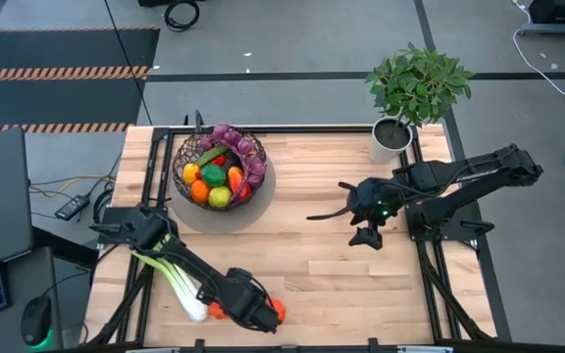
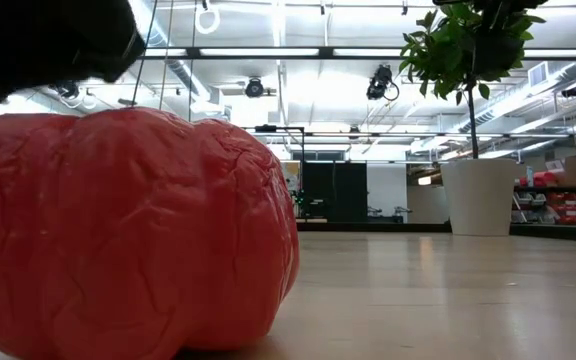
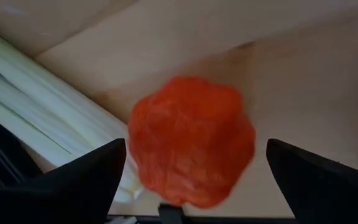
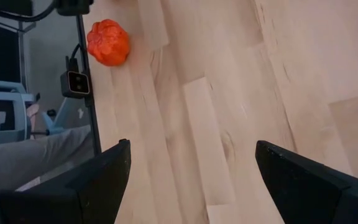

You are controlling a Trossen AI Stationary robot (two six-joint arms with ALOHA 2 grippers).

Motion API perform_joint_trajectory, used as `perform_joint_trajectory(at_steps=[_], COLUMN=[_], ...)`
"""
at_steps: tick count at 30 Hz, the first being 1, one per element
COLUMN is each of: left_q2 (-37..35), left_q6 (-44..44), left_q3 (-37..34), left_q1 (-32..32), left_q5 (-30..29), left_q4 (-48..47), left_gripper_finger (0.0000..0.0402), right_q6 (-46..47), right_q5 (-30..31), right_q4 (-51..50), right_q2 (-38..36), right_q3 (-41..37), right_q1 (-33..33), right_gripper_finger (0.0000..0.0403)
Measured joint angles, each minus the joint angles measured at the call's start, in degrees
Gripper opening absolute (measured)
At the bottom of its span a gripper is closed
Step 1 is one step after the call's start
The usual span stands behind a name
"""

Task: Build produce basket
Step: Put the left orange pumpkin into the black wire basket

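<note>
High view: left gripper (image 1: 259, 312) hangs open at the table's (image 1: 361, 284) near edge, over a small red-orange lobed fruit (image 1: 277, 310) beside the leek (image 1: 177, 282). The wire basket (image 1: 221, 169), well apart at the far left, already holds grapes, oranges, a lime and other produce. Right gripper (image 1: 355, 231) waits open at mid-table.

Low view: the red fruit (image 2: 128, 235) rests on the wood, the potted plant (image 2: 473, 120) behind.

Left wrist view: the fruit (image 3: 192, 140) lies between your spread fingers (image 3: 82, 177); centre it, descend squarely, and close gently, since the lobes look likely to slip.

Right wrist view: nothing lies between the fingers (image 4: 95, 180).
</note>
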Motion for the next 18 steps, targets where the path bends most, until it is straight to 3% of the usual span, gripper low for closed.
perform_joint_trajectory(at_steps=[5, 10, 18], left_q2=[0.5, 0.3, -0.1], left_q6=[0.1, 1.4, 2.5], left_q3=[-3.1, -8.4, -9.0], left_q1=[0.0, 0.0, 1.9], left_q5=[0.5, 5.3, 6.6], left_q4=[1.9, 8.5, 9.1], left_gripper_finger=[0.0394, 0.0394, 0.0393], right_q6=[0.2, 1.5, 2.3], right_q5=[-0.1, -0.4, 0.0], right_q4=[-0.4, -0.5, -0.7], right_q2=[0.0, 0.0, 0.0], right_q3=[0.0, 0.0, 0.0], right_q1=[0.7, 0.8, 0.8], right_gripper_finger=[0.0348, 0.0348, 0.0348])
